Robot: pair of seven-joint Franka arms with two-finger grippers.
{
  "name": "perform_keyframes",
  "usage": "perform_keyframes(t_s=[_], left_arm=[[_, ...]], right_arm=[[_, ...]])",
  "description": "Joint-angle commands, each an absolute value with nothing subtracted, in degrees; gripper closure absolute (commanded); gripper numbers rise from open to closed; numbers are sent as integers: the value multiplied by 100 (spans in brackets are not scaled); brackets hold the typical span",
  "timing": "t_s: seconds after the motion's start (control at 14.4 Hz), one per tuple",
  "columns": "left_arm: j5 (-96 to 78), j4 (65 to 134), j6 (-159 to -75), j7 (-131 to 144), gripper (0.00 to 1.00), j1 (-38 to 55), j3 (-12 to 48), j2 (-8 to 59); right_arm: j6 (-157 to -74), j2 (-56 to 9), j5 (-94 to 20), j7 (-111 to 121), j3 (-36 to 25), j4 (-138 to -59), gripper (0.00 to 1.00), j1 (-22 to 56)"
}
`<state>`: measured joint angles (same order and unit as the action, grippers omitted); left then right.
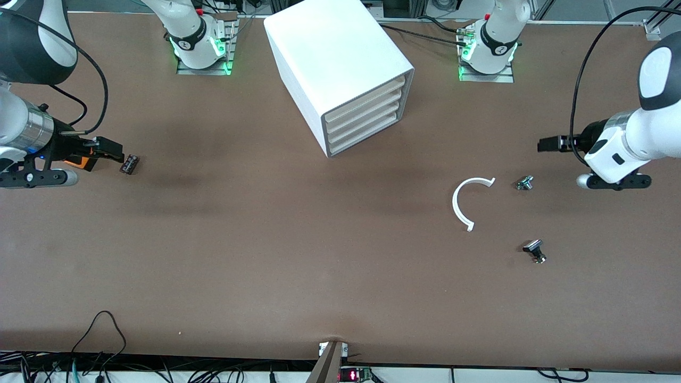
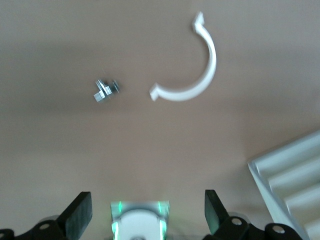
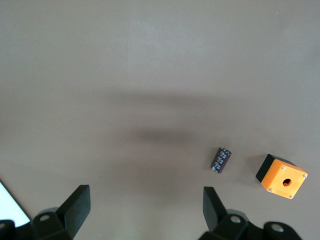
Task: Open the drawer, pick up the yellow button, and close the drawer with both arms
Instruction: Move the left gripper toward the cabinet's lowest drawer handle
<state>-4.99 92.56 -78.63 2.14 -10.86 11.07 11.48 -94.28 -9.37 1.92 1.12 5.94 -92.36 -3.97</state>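
Front view: brown worktop (image 1: 266, 239) with a big white boxy cabinet (image 1: 332, 58) near the arms' bases, set at an angle. Four shallow white tray drawers with cream front strips, all shut; uppermost drawer (image 1: 367, 94) flush with the rest. Orange-topped push-button box in sight in the right wrist view, near a small dark block.

Toward the left arm's end: a white plastic half-ring clip (image 1: 467, 202) lying flat, well apart from the cabinet and nearer the camera. Just beside it, a small metallic part (image 1: 525, 183). Nearer the camera than both, a small black-headed metallic part (image 1: 535, 251).

Left gripper (image 1: 548, 144) held above the worktop at that end, fingers spread apart, nothing between them. Left wrist view: both black fingertips (image 2: 80, 212) wide apart, looking down on the half-ring clip (image 2: 192, 75), the small metallic part (image 2: 106, 90) and a corner of the cabinet (image 2: 290, 175).

Toward the right arm's end: a small dark ribbed block (image 1: 130, 164) on the worktop. Right gripper (image 1: 109, 150) well above and beside it, fingers spread, empty. Right wrist view: the same dark block (image 3: 220, 160) near an orange cube with a hole and a black base (image 3: 282, 176), the two apart.
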Motion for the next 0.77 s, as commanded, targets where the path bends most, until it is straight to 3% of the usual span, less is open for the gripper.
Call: perform_keyframes(t_s=[0.0,0.35,0.7], left_arm=[[-904,9044,-6998,-114,0,-1151,1169,1397],[-2177,9578,-6179,-167,0,-1134,1195,1801],[-3489,10415,-7082,-491,1,-915,1483,2267]], right_arm=[[-9317,-914,62,228,598,-9211,0,-291],[-9325,-835,-131,211,773,-9123,0,-44],[-9316,-835,-185,255,782,-9114,0,-44]])
